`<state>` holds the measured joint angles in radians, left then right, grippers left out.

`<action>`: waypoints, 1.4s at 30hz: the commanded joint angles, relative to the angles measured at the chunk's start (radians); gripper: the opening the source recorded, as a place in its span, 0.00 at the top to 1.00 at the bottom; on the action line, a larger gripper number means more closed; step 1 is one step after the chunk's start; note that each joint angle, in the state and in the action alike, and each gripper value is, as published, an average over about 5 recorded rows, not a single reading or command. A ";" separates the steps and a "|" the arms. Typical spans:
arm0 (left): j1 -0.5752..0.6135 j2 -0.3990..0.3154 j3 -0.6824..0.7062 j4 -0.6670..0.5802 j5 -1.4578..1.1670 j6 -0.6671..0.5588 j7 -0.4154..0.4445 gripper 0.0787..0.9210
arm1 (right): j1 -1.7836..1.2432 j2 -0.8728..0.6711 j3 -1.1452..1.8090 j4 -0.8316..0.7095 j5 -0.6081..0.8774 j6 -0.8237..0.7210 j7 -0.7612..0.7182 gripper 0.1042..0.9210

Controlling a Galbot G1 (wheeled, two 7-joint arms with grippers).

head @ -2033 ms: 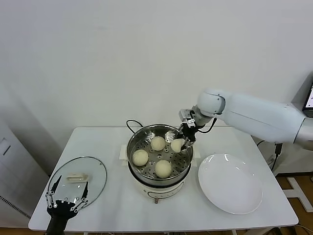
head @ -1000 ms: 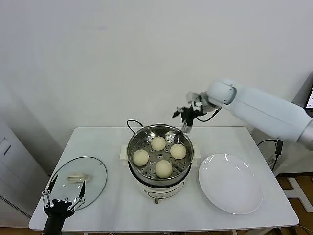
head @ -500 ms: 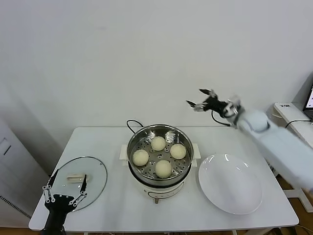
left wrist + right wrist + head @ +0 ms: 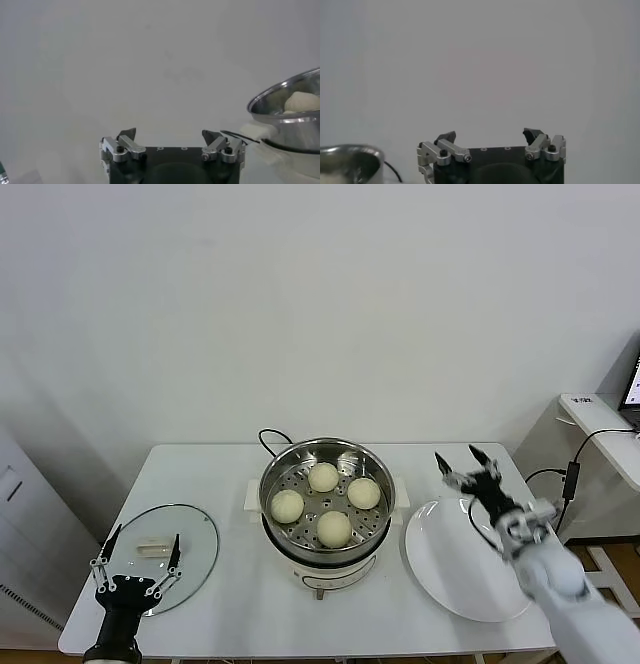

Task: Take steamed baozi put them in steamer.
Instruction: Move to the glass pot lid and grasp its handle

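Loading looks complete: all four steamed baozi (image 4: 324,502) sit on the perforated tray inside the steamer (image 4: 276,467), my right gripper (image 4: 470,469) hangs wide open and empty over the white plate (image 4: 440,572), left gripper (image 4: 136,566) parked open near the glass lid (image 4: 200,536), so I judge only parking remains.

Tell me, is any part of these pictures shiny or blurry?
Head view: the steamer wall gleams with bright reflections, the white plate shows soft glare, and the right gripper and its arm look a bit smeared. Left wrist view: the steamer's rim shines, and the baozi inside looks soft and fuzzy.
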<state>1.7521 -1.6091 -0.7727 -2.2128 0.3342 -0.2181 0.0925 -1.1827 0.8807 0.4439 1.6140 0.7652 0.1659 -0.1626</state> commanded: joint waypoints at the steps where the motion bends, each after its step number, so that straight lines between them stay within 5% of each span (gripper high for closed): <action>1: -0.019 0.186 -0.013 0.061 0.041 0.000 -0.025 0.12 | -0.562 0.211 0.353 0.272 -0.131 0.062 -0.040 0.12; 17: -0.137 0.291 -0.160 0.475 0.698 -0.290 -0.163 0.12 | -0.603 0.269 0.378 0.283 -0.179 0.031 -0.063 0.12; 27: -0.256 0.369 -0.133 0.603 0.899 -0.247 -0.224 0.12 | -0.593 0.337 0.375 0.271 -0.210 0.027 -0.071 0.12; 42: -0.424 0.357 -0.040 0.700 0.944 -0.160 -0.221 0.12 | -0.610 0.365 0.418 0.303 -0.223 0.022 -0.073 0.12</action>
<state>1.4462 -1.2741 -0.8551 -1.6101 1.1780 -0.4153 -0.1116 -1.7763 1.2237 0.8370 1.9038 0.5506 0.1913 -0.2323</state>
